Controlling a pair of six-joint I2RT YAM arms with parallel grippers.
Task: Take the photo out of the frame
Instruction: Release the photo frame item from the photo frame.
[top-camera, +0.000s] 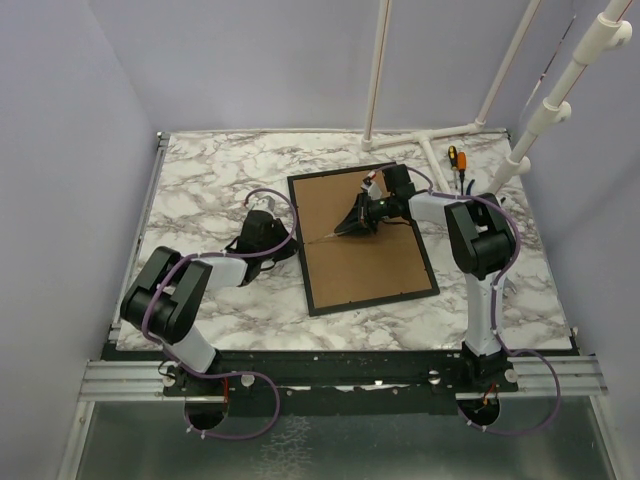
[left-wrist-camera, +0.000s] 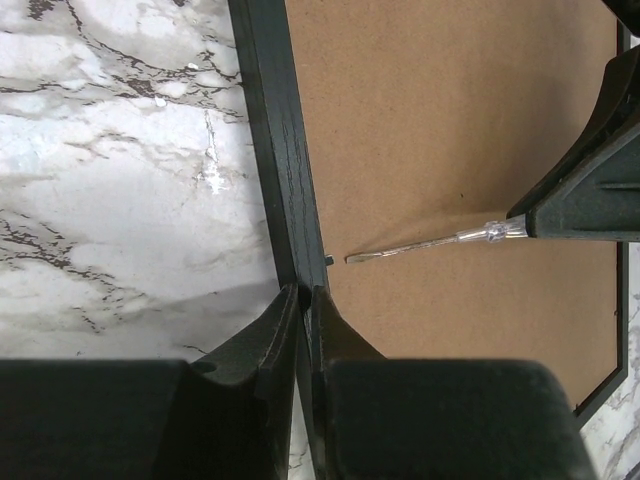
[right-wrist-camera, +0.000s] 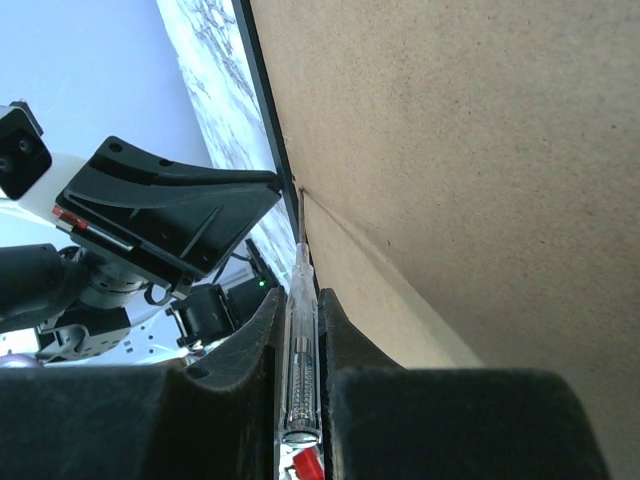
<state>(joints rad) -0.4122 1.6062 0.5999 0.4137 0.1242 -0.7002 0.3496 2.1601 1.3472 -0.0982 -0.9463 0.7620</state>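
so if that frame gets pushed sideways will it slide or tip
Probably slides: the frame lies flat, back up, on the glossy marble table, so tipping seems unlikely. Its black border and brown back look rigid, so it should move as one stiff piece.

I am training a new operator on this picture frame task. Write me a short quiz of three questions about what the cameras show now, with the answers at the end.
1. True or false: the frame lies on the table with its brown back facing up.
2. Choose one: what do the fingers of the right gripper hold? A) a screwdriver with a clear handle; B) the photo; C) nothing.
3. Fill the gap: the fingertips of the left gripper sit at the frame's ___ border.

Key: 1 true; 2 A; 3 black.
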